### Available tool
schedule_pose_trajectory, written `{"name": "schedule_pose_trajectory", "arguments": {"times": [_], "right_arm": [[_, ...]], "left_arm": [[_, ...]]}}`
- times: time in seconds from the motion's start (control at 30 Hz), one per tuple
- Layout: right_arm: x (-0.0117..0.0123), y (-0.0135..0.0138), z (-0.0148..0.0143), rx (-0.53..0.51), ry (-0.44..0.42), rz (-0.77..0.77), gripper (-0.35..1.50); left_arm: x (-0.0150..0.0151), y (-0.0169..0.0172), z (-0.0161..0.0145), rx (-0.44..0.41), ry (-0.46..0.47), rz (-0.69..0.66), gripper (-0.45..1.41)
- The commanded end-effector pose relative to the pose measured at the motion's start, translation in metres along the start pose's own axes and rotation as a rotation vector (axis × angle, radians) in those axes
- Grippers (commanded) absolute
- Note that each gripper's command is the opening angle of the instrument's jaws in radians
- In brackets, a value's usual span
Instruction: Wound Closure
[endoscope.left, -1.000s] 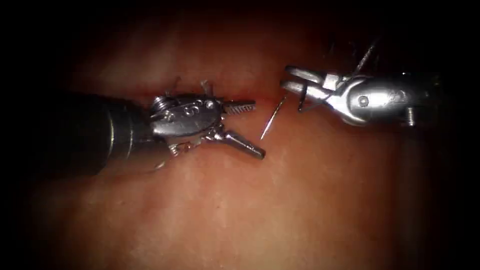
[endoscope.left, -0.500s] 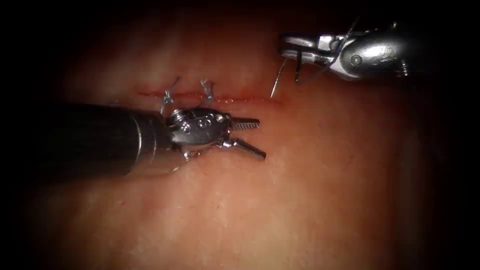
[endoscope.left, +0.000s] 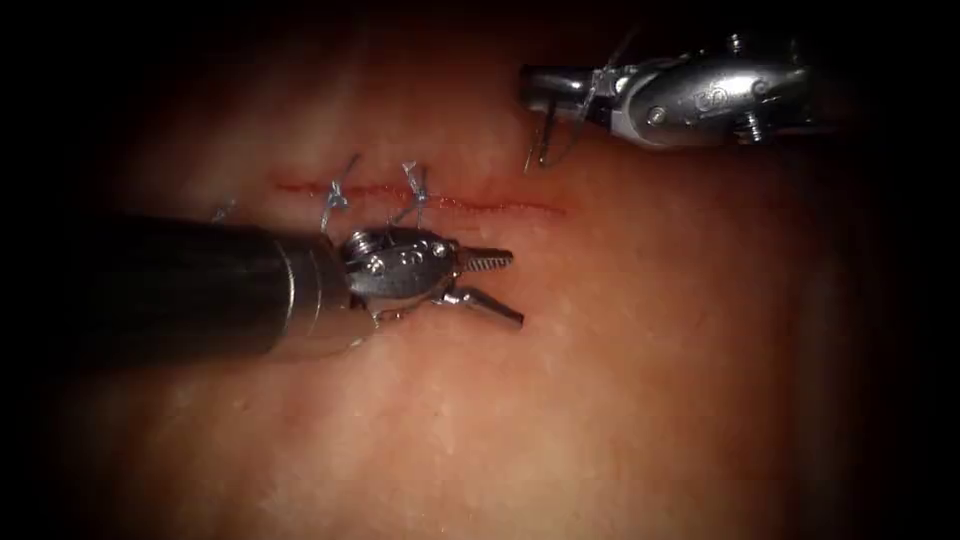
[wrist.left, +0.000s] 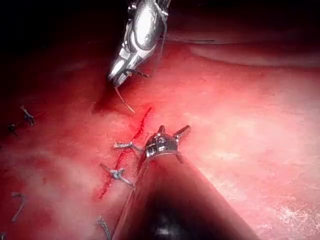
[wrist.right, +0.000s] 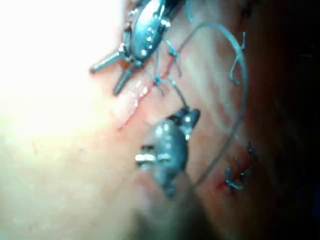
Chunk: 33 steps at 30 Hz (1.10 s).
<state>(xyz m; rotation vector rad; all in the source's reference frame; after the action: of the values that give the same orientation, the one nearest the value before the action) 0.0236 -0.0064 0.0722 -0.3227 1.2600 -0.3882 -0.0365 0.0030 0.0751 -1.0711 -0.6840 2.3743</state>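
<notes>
Steel needle (endoscope.left: 537, 148) hangs clear of the tissue (endoscope.left: 600, 380), clamped in the right tool (endoscope.left: 545, 85) at one o'clock from the cut (endoscope.left: 420, 195). Left tool (endoscope.left: 500, 285), jaws spread, grasps nothing at six o'clock. Repositioning between stitches, seemingly; the next bite needs the needle point squared to the cut's unstitched right end.

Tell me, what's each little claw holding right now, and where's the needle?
Left tool: jaws open, holding nothing, below the cut. Right tool: shut on the needle, clear of the tissue, above the cut's right end. Thread trails from it. Nothing in the way.
</notes>
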Motion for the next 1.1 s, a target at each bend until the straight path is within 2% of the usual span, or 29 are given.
{"name": "schedule_pose_trajectory", "arguments": {"times": [0.03,0.23,1.1], "right_arm": [[0.0,0.0004,0.0013,-0.003,0.007,-0.003,-0.35],[0.0002,0.0002,0.0027,0.0,0.029,-0.012,-0.35],[-0.0017,-0.0013,0.0035,-0.025,0.029,-0.087,-0.35]], "left_arm": [[0.0001,-0.0007,0.0006,-0.001,0.002,0.004,0.51],[-0.001,-0.0012,0.0008,-0.006,0.0,-0.01,0.51],[-0.0004,-0.0007,0.0003,-0.024,-0.003,-0.013,0.51]]}}
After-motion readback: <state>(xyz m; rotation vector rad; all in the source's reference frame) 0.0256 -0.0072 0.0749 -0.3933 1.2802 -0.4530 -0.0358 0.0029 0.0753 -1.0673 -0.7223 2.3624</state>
